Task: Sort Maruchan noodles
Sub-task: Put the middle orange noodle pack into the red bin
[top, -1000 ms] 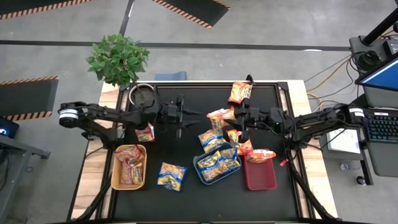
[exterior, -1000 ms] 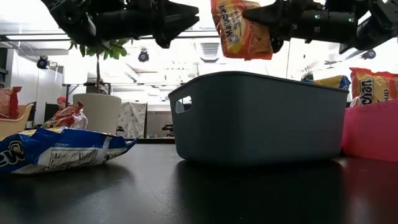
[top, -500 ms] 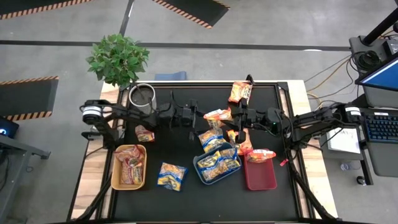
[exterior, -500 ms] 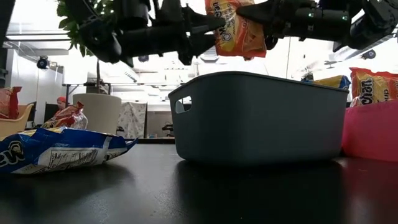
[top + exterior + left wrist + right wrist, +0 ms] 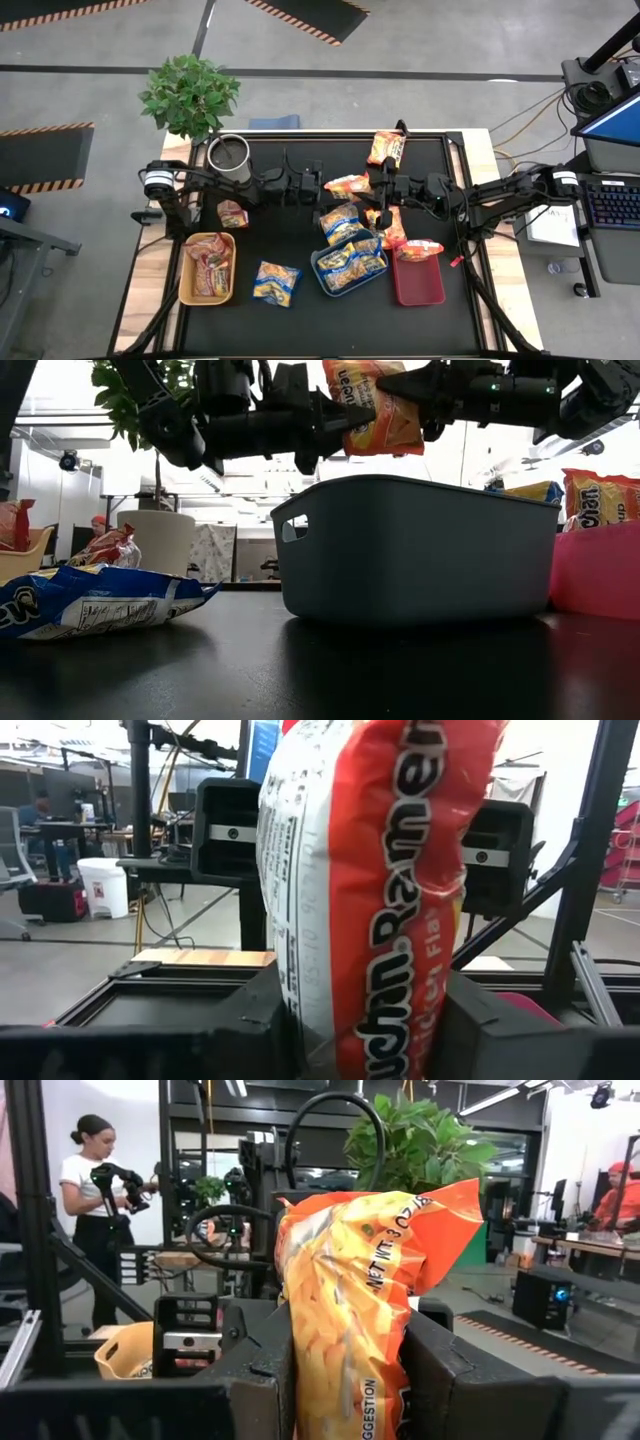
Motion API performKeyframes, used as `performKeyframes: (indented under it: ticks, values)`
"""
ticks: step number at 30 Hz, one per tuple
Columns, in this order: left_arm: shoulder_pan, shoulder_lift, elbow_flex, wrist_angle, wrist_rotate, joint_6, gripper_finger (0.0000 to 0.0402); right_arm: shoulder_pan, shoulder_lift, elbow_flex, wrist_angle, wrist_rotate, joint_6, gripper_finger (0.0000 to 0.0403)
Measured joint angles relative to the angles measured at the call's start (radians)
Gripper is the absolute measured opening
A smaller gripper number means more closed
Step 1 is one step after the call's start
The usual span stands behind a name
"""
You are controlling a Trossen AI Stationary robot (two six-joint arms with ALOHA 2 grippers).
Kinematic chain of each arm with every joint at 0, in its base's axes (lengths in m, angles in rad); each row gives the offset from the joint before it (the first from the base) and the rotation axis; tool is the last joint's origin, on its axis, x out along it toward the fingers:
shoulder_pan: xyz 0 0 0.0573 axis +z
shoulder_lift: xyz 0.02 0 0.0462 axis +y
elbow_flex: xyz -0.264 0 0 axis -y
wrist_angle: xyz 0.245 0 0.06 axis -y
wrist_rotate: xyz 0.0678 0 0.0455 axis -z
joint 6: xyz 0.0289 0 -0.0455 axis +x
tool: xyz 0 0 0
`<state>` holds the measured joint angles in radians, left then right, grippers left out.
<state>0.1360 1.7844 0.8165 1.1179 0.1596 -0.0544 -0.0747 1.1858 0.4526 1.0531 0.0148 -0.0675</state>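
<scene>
Passing the orange packet [image 5: 348,184] mid-air, my right gripper [image 5: 374,186] and left gripper [image 5: 322,188] both pinch it; right should release.

Left end effector [image 5: 322,188] moved rightward across the tabletop, from well short of the orange ramen packet [image 5: 349,184] a second ago to closed on its near edge now, fingers [image 5: 250,1030] clamped either side. Packet still hanging nearly upright above the grey bin [image 5: 420,550], now gripped from both ends. Right end effector [image 5: 375,187] shifted slightly leftward, carrying the packet along. Left arm stretched further out, elbow drawn in toward the white cup [image 5: 229,155].
</scene>
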Motion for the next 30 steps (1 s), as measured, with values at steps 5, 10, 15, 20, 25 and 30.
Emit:
performKeyframes:
  ticks: [5,10,15,20,25,30]
  values:
    - [-0.002,0.000,0.000,-0.007,0.006,-0.008,0.0123,0.000,0.000,0.000,-0.001,-0.011,0.052,0.0127]
    - [-0.002,0.000,-0.008,-0.016,0.006,-0.008,0.0143,-0.003,-0.037,0.001,-0.051,0.007,0.102,0.0158]
    - [-0.002,0.000,-0.020,-0.022,0.004,0.010,0.0129,-0.008,-0.117,0.076,-0.336,0.024,0.104,0.0180]
    - [-0.002,0.000,-0.027,-0.065,0.000,0.041,0.0123,-0.008,-0.169,0.261,-0.828,0.033,0.072,0.0189]
    - [-0.004,0.000,-0.027,-0.099,-0.002,0.052,0.0131,-0.008,-0.137,0.504,-1.295,0.035,0.040,0.0190]
    - [-0.005,0.000,-0.028,-0.112,-0.001,0.053,0.0129,-0.008,-0.026,0.699,-1.575,0.037,-0.005,0.0190]
